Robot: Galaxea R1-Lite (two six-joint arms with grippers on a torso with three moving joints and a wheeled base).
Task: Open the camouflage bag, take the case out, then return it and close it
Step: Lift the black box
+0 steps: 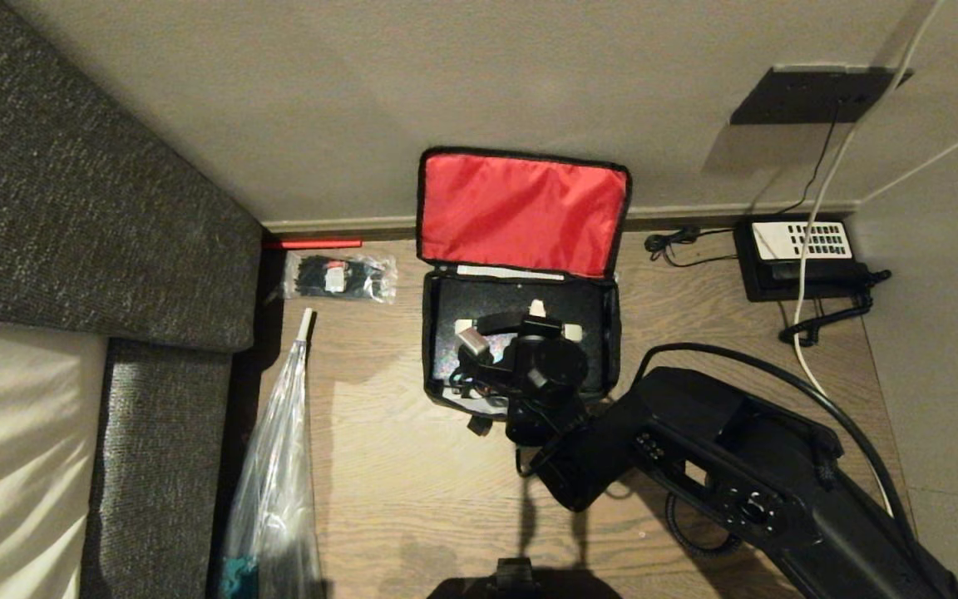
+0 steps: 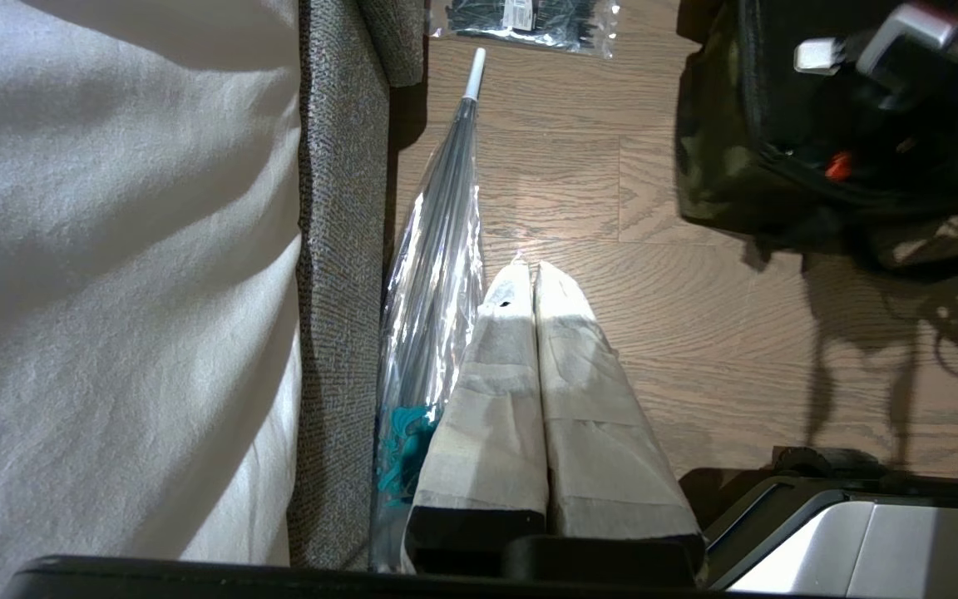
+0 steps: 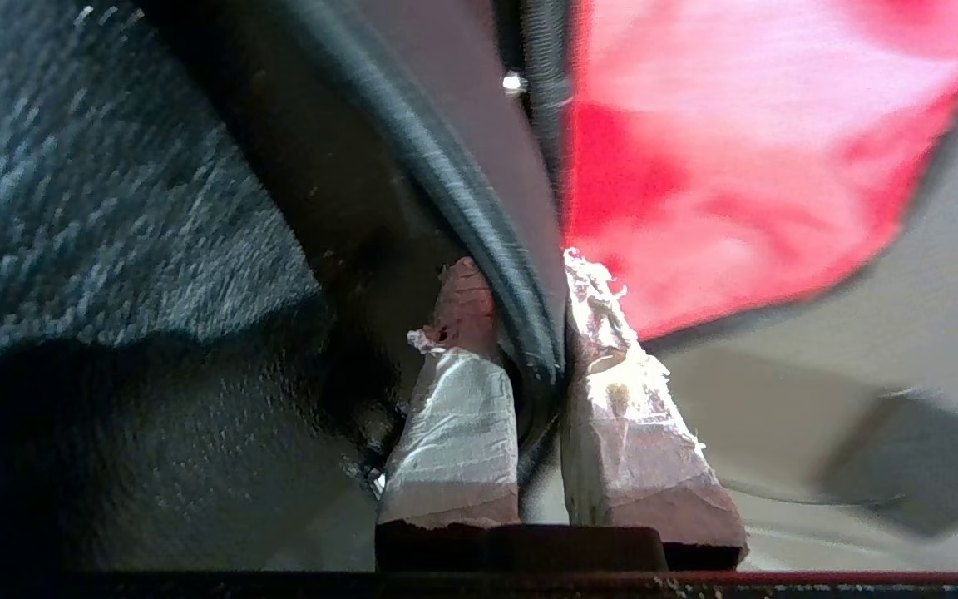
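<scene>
The camouflage bag (image 1: 431, 333) lies open on the wooden floor, its red-lined lid (image 1: 520, 208) standing back against the wall. Inside it rests the flat black case (image 1: 591, 304). My right gripper (image 1: 533, 320) reaches down into the bag from the right. In the right wrist view this gripper (image 3: 520, 274) is shut on the case's black strap handle (image 3: 479, 216), with the case's black textured face (image 3: 113, 249) beside it and the red lining (image 3: 737, 150) behind. My left gripper (image 2: 529, 270) is parked high over the floor, shut and empty, away from the bag's camouflage side (image 2: 720, 166).
A clear packet of black cable ties (image 1: 338, 277) lies left of the bag. An umbrella in a clear sleeve (image 1: 275, 466) lies along the grey upholstered furniture (image 1: 71, 208). A black telephone (image 1: 803, 258) with cords sits at the right by the wall.
</scene>
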